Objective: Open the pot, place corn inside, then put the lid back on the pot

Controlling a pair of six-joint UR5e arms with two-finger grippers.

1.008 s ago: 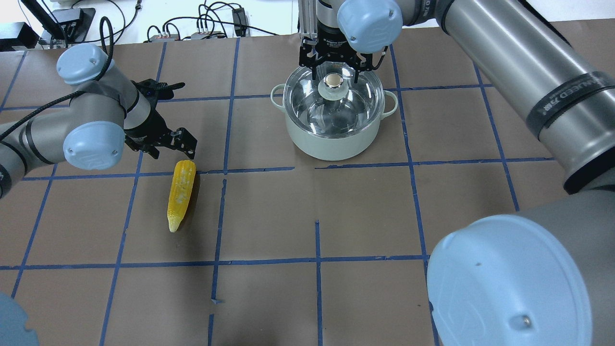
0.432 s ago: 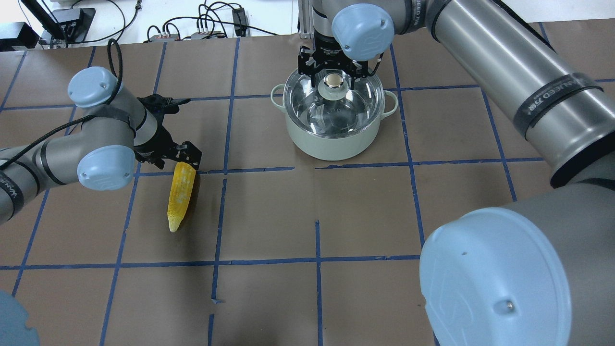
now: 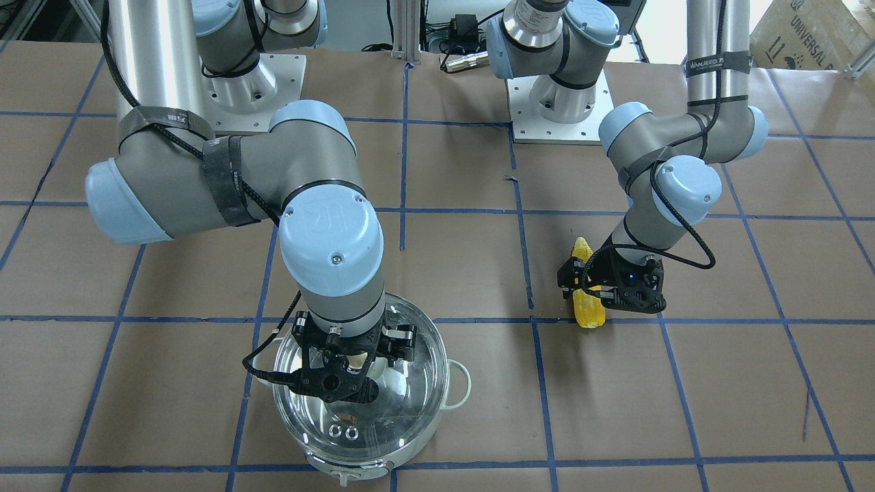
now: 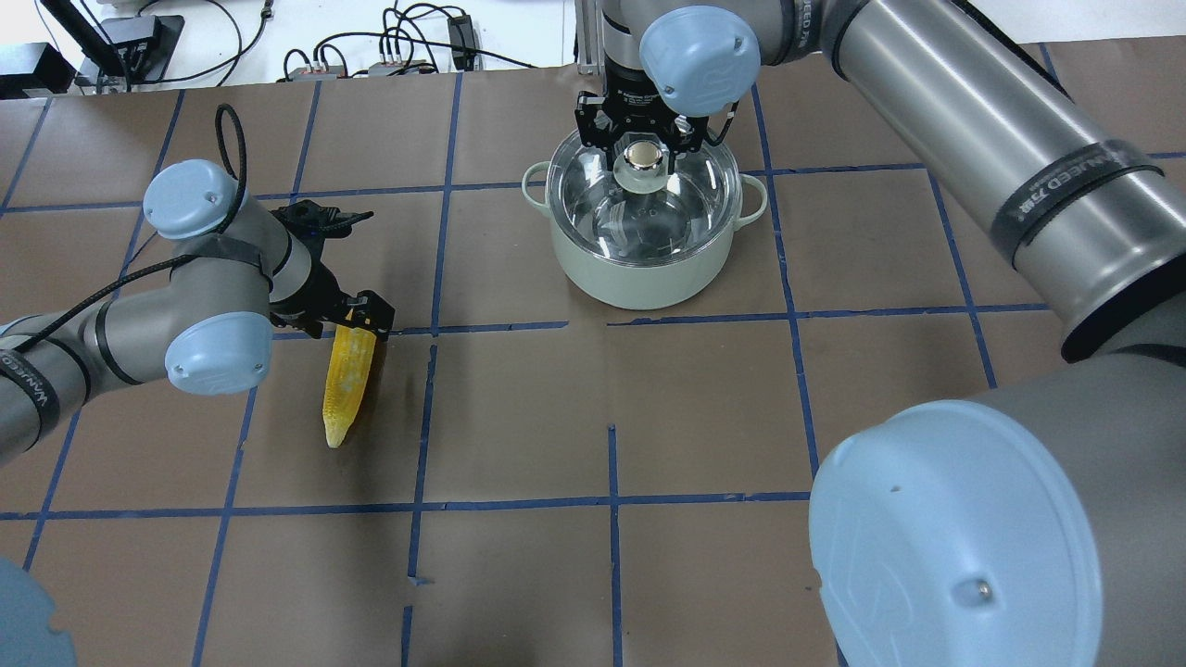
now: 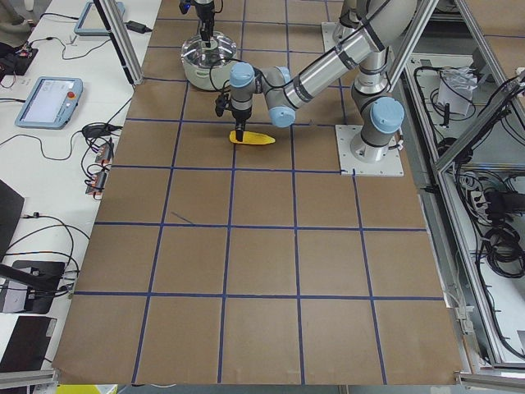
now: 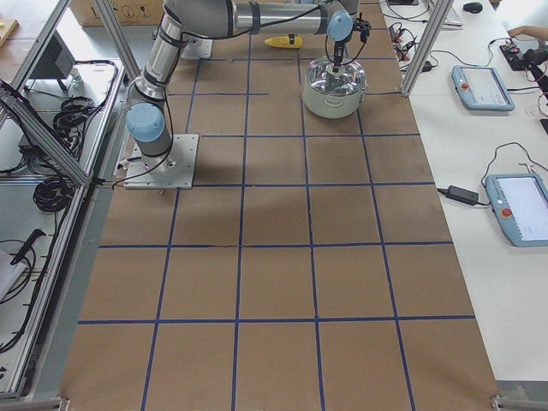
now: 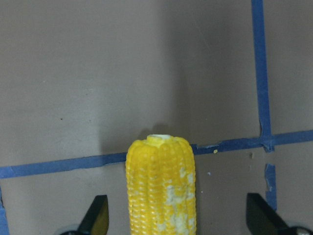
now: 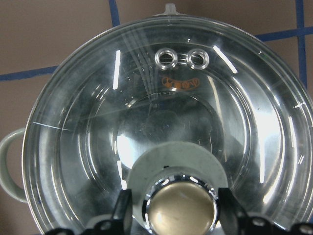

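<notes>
Right fingers (image 8: 229,210), open, straddle gold-topped shiny knob (image 8: 182,210) of round clear glass lid (image 8: 98,122); left fingers (image 7: 98,215), open, straddle yellow tapered corn (image 7: 161,191). Risk: knob slips if pinched off-centre.

lid (image 4: 649,211) blocks pot (image 4: 639,278) mouth, corn (image 4: 347,384) and pot well apart

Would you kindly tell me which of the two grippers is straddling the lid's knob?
The right gripper: its fingers flank the lid's knob, whereas the left gripper straddles the blunt end of the corn.
</notes>
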